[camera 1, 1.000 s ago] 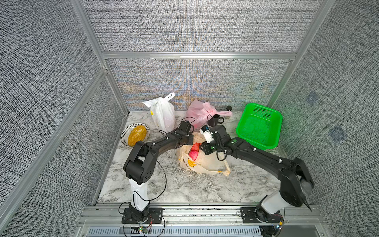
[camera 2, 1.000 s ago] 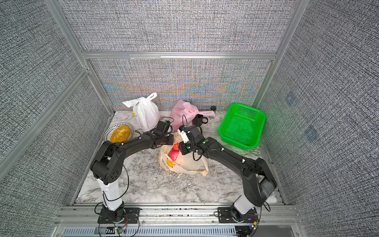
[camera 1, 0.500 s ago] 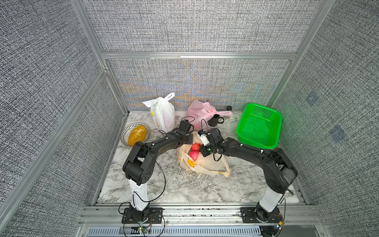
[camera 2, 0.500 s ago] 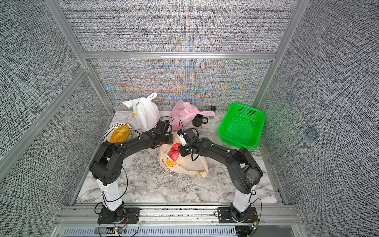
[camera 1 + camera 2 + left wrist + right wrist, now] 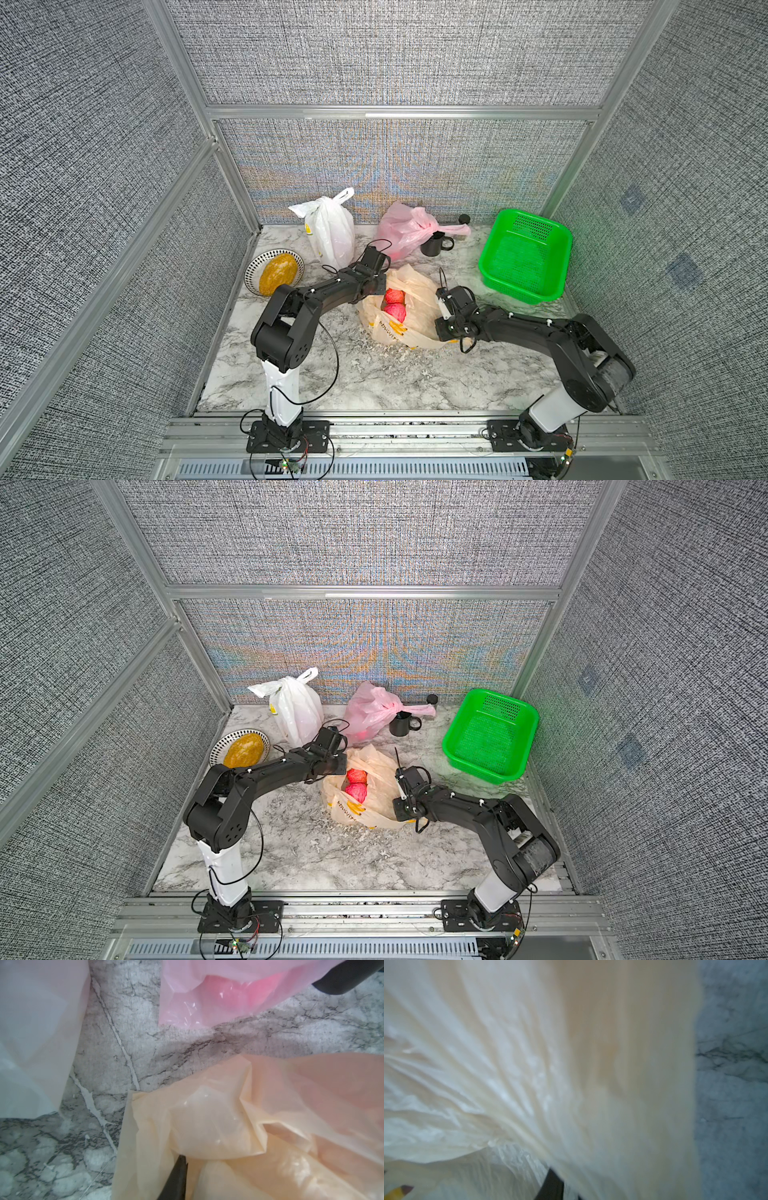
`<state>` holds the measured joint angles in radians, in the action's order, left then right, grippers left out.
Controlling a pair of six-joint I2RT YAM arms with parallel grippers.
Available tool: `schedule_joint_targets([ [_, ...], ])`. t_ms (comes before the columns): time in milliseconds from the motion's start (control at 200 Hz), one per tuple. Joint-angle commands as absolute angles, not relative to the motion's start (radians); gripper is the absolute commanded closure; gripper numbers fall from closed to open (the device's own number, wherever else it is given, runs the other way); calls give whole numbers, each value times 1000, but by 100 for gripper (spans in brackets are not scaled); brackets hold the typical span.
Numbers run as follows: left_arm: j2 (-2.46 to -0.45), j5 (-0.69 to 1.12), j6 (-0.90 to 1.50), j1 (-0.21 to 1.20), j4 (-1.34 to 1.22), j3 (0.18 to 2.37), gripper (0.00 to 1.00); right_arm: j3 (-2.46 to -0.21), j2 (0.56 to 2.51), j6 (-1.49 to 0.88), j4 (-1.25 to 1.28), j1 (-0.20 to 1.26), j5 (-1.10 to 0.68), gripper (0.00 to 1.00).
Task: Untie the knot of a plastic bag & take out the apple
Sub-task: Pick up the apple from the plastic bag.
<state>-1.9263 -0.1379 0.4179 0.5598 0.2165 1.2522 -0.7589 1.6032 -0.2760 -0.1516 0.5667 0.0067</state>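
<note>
Ok, bag [image 5: 417, 303] sits mid desk [image 5: 374, 386], mouth open, two red apples [image 5: 394, 296] inside. Clamped on it: left fingers [image 5: 176, 1178] at far rim, right fingers [image 5: 550, 1184] at right side, film taut. Behind, white bag [image 5: 330, 232] and pink bag [image 5: 401, 228] crowd close; basket [image 5: 515, 291] by right wall. Front desk open. Bag's yellow print [image 5: 395, 328] unreadable.

Open bag [image 5: 419, 291] mouth leaves apples [image 5: 394, 297] clear from above.
</note>
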Motion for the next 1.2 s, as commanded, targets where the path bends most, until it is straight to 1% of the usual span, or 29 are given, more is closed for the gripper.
schedule_joint_targets([
  [0, -1924, -169, 426, 551, 219, 1227, 76, -737, 1609, -311, -195, 555, 42, 85],
  [105, -1916, -174, 440, 542, 203, 1194, 73, -736, 1615, -326, -201, 546, 43, 85],
  [170, -1898, -144, 435, 538, 155, 1159, 72, -738, 1613, -326, -201, 545, 34, 84],
  [265, -1865, -99, 412, 545, 100, 1132, 71, -777, 1585, -305, -210, 568, -7, 79],
  [305, -1857, -95, 407, 552, 100, 1135, 72, -810, 1569, -300, -224, 587, -22, 75],
  [395, -1843, -94, 394, 571, 94, 1136, 72, -920, 1554, -286, -268, 629, -63, 63],
  [601, -1821, -98, 410, 580, 87, 1113, 72, -1118, 1583, -254, -338, 723, -67, 38],
  [666, -1813, -98, 414, 580, 86, 1105, 72, -1154, 1614, -242, -315, 738, -75, 33],
  [731, -1806, -100, 419, 580, 86, 1099, 71, -1184, 1657, -229, -292, 744, -89, 31],
  [846, -1799, -98, 419, 580, 90, 1094, 70, -1205, 1712, -202, -219, 755, -108, 23],
  [961, -1789, -98, 421, 580, 95, 1089, 68, -1234, 1754, -178, -203, 759, -112, 22],
  [1196, -1787, -98, 429, 580, 89, 1081, 60, -1222, 1813, -163, -179, 762, -122, 21],
])
